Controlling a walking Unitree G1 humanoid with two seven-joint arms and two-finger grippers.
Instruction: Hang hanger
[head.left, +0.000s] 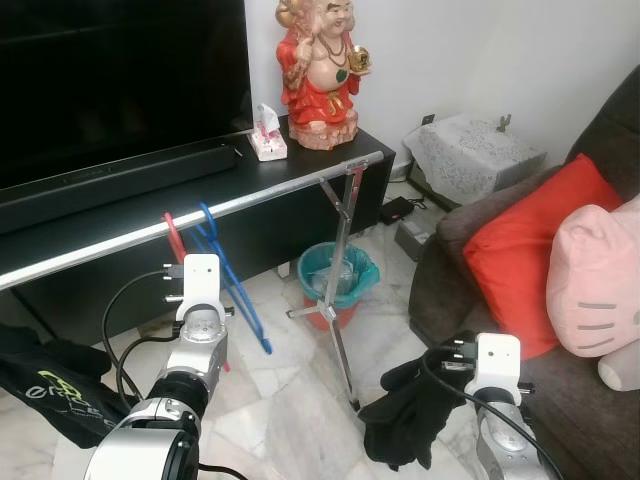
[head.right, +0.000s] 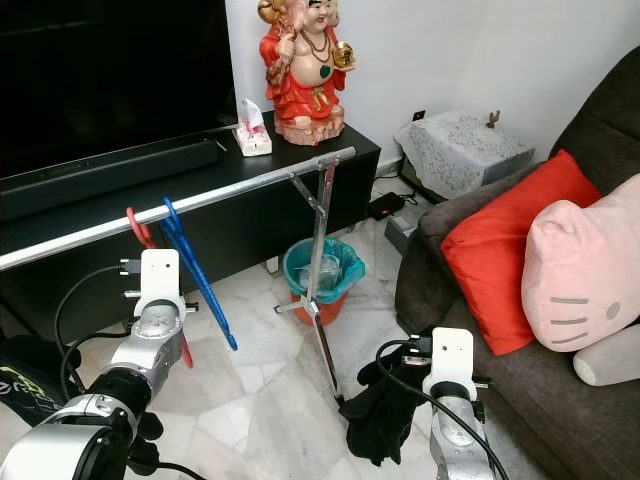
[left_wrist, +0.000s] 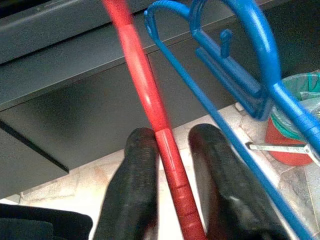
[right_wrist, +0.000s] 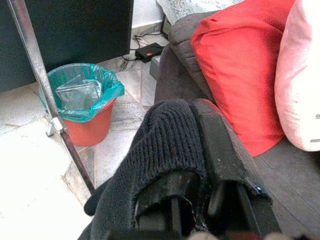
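A red hanger (head.left: 174, 236) has its hook over the silver rail (head.left: 270, 195), beside a blue hanger (head.left: 232, 285) that hangs on the same rail. My left gripper (left_wrist: 173, 136) is raised just below the rail. Its fingers (left_wrist: 137, 190) stand slightly open, and the red hanger's bar (left_wrist: 150, 100) runs slantwise through the gap. The blue hanger (left_wrist: 250, 75) is just beyond it. My right gripper (right_wrist: 195, 130) is low by the sofa, shut on a black knit cloth (head.left: 410, 415) that drapes over its fingers.
The rail's metal stand (head.left: 340, 290) has its feet on the marble floor, with a green-lined red bin (head.left: 338, 280) behind it. A black TV cabinet (head.left: 120, 235) with a statue (head.left: 322, 70) is at the back. The sofa (head.left: 450, 290) with a red cushion (head.left: 520, 250) is at right, and a black bag (head.left: 50, 385) at left.
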